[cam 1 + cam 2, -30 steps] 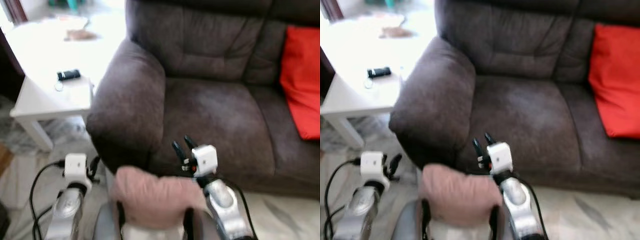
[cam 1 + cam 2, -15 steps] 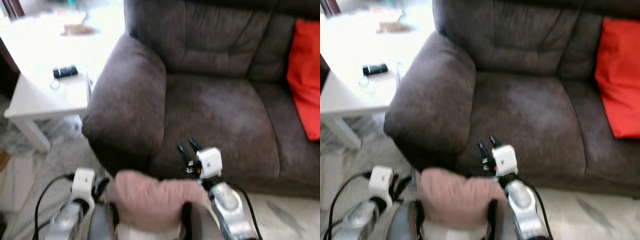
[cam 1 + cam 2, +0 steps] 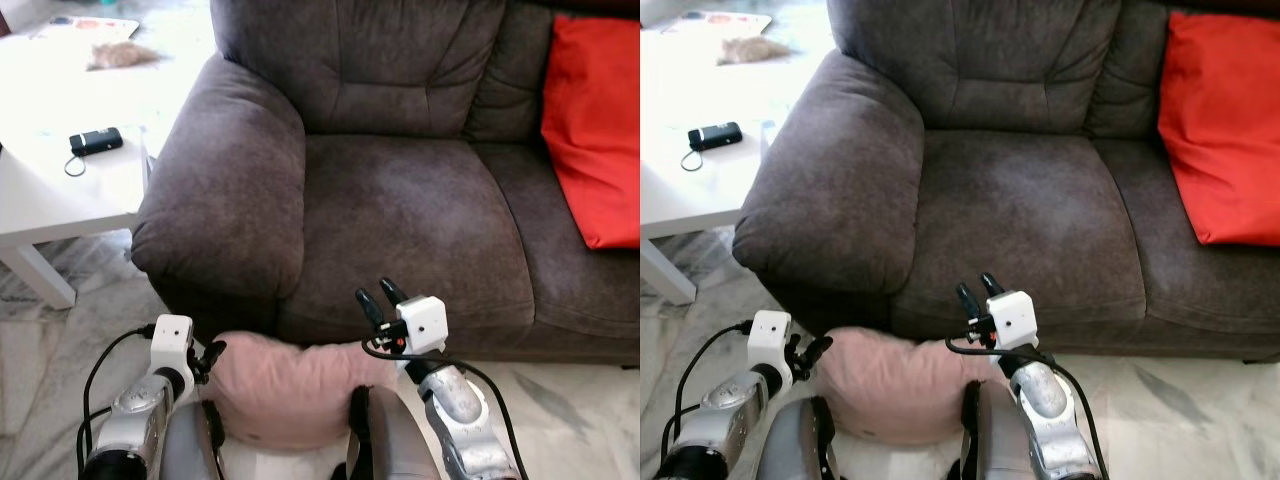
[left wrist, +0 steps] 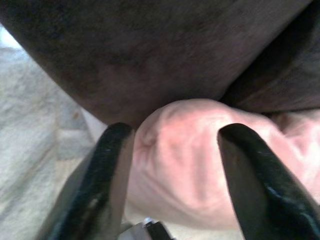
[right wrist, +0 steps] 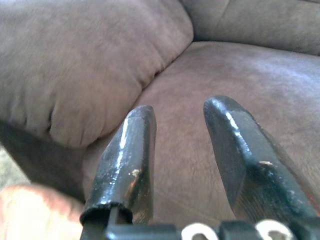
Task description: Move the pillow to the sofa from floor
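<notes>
pink pillow (image 3: 285, 385) on marble floor (image 3: 560, 400), touching front base of brown sofa (image 3: 400, 200) under its armrest. head view: left gripper (image 3: 212, 352) beside pillow's edge; right gripper (image 3: 376, 300) raised before seat cushion, fingers apart, holding nothing. red cushion (image 3: 592, 120) on sofa; white table (image 3: 60, 190) alongside. left wrist view: fingers (image 4: 107, 175) spread wide, pillow between, not clamped. right wrist view: fingers (image 5: 132, 150) parted, facing seat.

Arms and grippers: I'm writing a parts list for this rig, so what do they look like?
Both arms are silver metal tubes ending in a white boxy wrist block, with black cables looping beside them. The left gripper and right gripper each carry two long, glossy black fingers with rounded tips; the right ones show small scuffs.
</notes>
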### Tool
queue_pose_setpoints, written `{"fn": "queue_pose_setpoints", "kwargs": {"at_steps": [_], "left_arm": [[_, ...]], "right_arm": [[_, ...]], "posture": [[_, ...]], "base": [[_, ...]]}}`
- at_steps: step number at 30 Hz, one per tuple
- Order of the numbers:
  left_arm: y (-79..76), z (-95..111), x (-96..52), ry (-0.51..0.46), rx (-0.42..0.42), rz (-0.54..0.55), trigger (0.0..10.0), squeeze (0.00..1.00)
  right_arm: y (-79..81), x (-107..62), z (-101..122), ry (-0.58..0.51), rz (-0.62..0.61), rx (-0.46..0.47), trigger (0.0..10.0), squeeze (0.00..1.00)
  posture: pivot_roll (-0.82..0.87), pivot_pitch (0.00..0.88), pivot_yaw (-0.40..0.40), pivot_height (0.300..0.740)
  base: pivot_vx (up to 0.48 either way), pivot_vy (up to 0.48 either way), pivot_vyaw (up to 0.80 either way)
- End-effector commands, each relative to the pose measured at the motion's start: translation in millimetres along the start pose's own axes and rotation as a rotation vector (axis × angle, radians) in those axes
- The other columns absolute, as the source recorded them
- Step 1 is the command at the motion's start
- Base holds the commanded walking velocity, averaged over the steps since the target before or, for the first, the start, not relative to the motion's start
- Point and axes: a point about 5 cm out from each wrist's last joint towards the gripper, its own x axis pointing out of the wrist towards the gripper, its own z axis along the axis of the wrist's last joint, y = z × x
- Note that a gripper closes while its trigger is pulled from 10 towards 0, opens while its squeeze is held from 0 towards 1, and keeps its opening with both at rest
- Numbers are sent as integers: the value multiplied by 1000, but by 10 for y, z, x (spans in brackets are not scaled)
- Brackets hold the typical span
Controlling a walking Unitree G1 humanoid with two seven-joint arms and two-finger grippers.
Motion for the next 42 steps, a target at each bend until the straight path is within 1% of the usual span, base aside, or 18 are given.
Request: {"fn": "queue_pose_setpoints", "kwargs": {"at_steps": [1, 3, 5, 7, 11, 13, 16, 17, 18, 22, 24, 28, 33, 34, 35, 37, 39, 42], "left_arm": [[25, -84, -3, 44, 1, -3, 10000, 1000], [23, -49, 29, 43, 1, -5, 10000, 1000], [3, -11, 64, 39, -5, -16, 10000, 1000], [-26, -25, 71, 34, -11, -22, 10000, 1000], [-81, -27, 83, 12, -36, -28, 10000, 1000], [-137, 13, 110, -13, -47, -38, 10000, 1000], [-176, 63, 141, -40, -39, -26, 10000, 1000], [-199, 100, 161, -62, -40, -12, 10000, 933], [-209, 135, 181, -77, -41, 8, 10000, 0], [-227, 205, 198, -116, -60, 29, 10000, 0], [-212, 223, 201, -126, -59, 51, 10000, 0], [-208, 226, 200, -140, -69, 59, 10000, 0], [-214, 183, 187, -145, -85, 65, 10000, 0], [-216, 168, 176, -153, -88, 65, 10000, 0], [-216, 168, 176, -153, -88, 65, 10000, 0], [-223, 146, 160, -165, -100, 59, 10000, 0], [-234, 131, 147, -177, -110, 54, 10000, 0], [-256, 116, 127, -194, -105, 39, 10000, 0]], "right_arm": [[-80, 5, 48, -17, -37, 5, 10000, 0], [-111, 11, 97, -34, -51, 9, 10000, 0], [-150, -1, 165, -49, -68, 14, 10000, 0], [-163, -62, 205, -58, -59, -7, 10000, 0], [-203, -134, 294, -79, -71, -19, 10000, 0], [-226, -141, 412, -115, -90, -1, 10000, 0], [-209, -137, 512, -141, -87, -1, 10000, 0], [-197, -151, 575, -157, -83, 4, 10000, 0], [-179, -159, 608, -161, -75, 3, 10000, 0], [-148, -206, 681, -177, -60, 8, 10000, 0], [-126, -222, 756, -194, -54, 13, 10000, 0], [-96, -210, 868, -205, -49, 20, 10000, 0], [-156, -83, 800, -159, -92, -16, 10000, 0], [-191, -13, 817, -159, -106, -19, 10000, 0], [-191, -13, 817, -159, -106, -19, 10000, 0], [-204, 61, 849, -172, -101, -16, 10000, 0], [-207, 98, 861, -171, -97, -17, 10000, 0], [-184, 174, 855, -171, -74, -22, 10000, 0]], "posture": [[-15, 187, -71, 551], [-15, 203, -67, 551], [-20, 258, -67, 551], [-33, 270, -72, 551], [-48, 298, -73, 551], [-64, 320, -78, 551], [-76, 352, -95, 551], [-82, 368, -104, 551], [-83, 373, -107, 551], [-83, 390, -115, 551], [-91, 402, -120, 551], [-108, 430, -129, 551], [-107, 446, -137, 551], [-103, 451, -142, 551], [-103, 451, -142, 551], [-99, 455, -147, 551], [-95, 460, -151, 551], [-95, 469, -156, 551]], "base": [[0, 0, 0], [0, 0, 0], [0, 0, 0], [0, 0, 0], [0, 0, 0], [0, 0, 0], [0, 0, 0], [0, 0, 0], [0, 0, 0], [0, 0, 0], [0, 0, 0], [0, 0, 0], [0, 0, 0], [0, 0, 0], [0, 0, 0], [0, 0, 0], [0, 0, 0], [0, 0, 0]]}}
